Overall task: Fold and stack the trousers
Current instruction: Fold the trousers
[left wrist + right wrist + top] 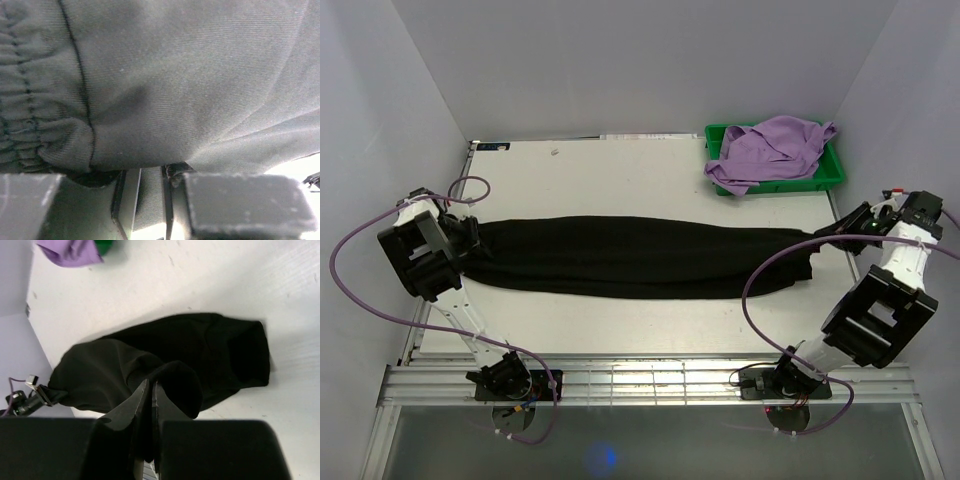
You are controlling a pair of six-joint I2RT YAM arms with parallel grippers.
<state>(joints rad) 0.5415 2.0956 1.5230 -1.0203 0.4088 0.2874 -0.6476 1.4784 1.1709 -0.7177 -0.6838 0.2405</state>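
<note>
My right gripper point(151, 387) has its jaws all but closed, pinching a raised fold at the leg end of the trousers point(200, 350). My left gripper point(150, 180) has narrow jaws with dark cloth between them, just beside the gathered elastic waistband point(20, 100); fabric fills that wrist view. From above, the left gripper point(470, 238) sits at nine o'clock on the table point(620, 170) and the right gripper point(840, 232) at three o'clock. The trousers point(640, 258) run in one long black band between them, across the table's middle. At one o'clock, a green tray point(835, 170) holds a crumpled lilac garment point(770, 150).
</note>
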